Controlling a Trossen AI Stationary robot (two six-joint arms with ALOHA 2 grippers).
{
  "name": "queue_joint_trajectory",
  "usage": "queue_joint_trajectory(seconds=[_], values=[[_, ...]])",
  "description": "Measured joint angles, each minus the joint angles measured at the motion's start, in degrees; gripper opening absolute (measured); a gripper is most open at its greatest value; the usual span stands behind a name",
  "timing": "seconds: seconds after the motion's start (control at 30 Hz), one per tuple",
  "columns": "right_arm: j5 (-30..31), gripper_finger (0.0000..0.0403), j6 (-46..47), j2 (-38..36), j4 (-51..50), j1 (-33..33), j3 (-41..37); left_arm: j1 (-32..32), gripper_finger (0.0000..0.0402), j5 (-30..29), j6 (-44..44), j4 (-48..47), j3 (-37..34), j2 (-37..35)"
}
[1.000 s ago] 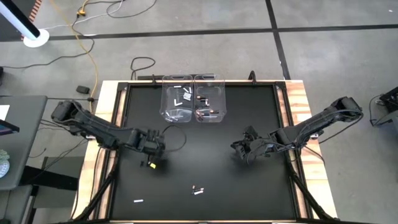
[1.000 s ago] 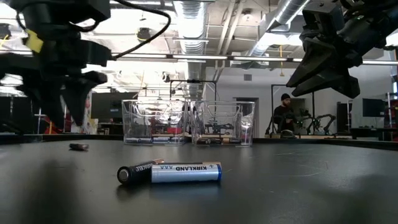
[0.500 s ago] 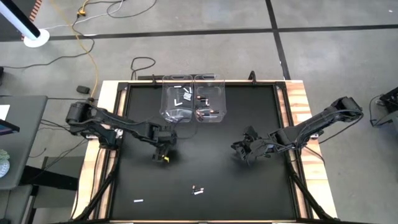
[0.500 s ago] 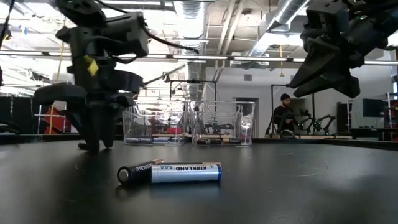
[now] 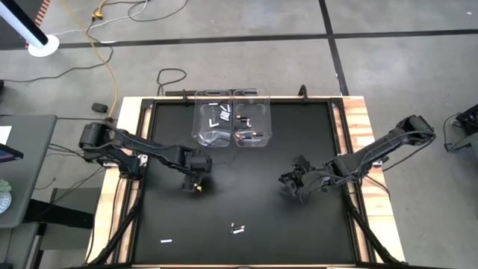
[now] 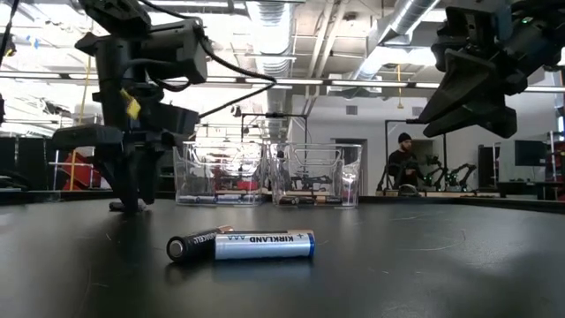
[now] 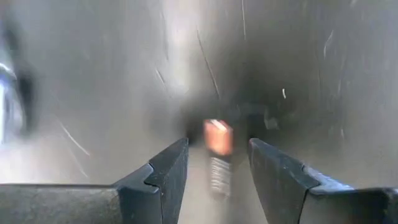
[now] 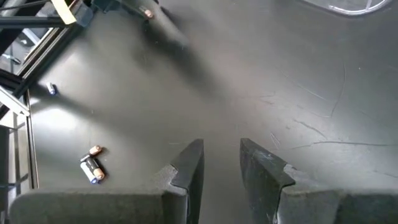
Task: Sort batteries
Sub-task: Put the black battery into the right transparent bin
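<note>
A dark battery with a copper-red end (image 7: 217, 138) lies flat on the black table. My left gripper (image 7: 217, 149) stands open over it and points down, one finger on each long side, and touches nothing; in the high view it is left of centre (image 5: 196, 185). My right gripper (image 8: 221, 163) hangs open above the table's right half (image 5: 295, 187), with nothing between its fingers. Near the front edge a dark battery (image 6: 190, 246) and a white battery (image 6: 263, 245) lie side by side. Another white battery (image 5: 166, 241) lies at the front left.
Two clear bins stand side by side at the far edge. The left bin (image 5: 199, 112) holds white batteries and the right bin (image 5: 266, 112) holds dark ones. A wooden frame (image 5: 358, 127) borders the black table. A person (image 6: 404, 163) sits in the room beyond.
My left gripper has gone toward the table's right edge and come down until its fingers stand on either side of the dark battery on the table. The gap between its fingers is unchanged.
</note>
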Motion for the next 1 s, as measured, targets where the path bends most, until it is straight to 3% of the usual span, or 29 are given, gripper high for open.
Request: queue_joint_trajectory(seconds=[0.47,0.87,1.0], values=[[-0.02,0.0122,0.02,0.00,0.01,-0.03,0.00,0.31,0.0159,1.94,-3.65,0.16,-2.59,-0.22],[-0.03,0.0122,0.04,0.00,0.05,0.94,0.00,0.73,0.0022,4.22,-9.07,-1.86,-2.66,-0.22],[-0.02,0.0122,-0.25,0.00,0.03,0.81,0.00,0.26,0.0016,4.50,-11.28,-1.94,-2.66,-0.22]])
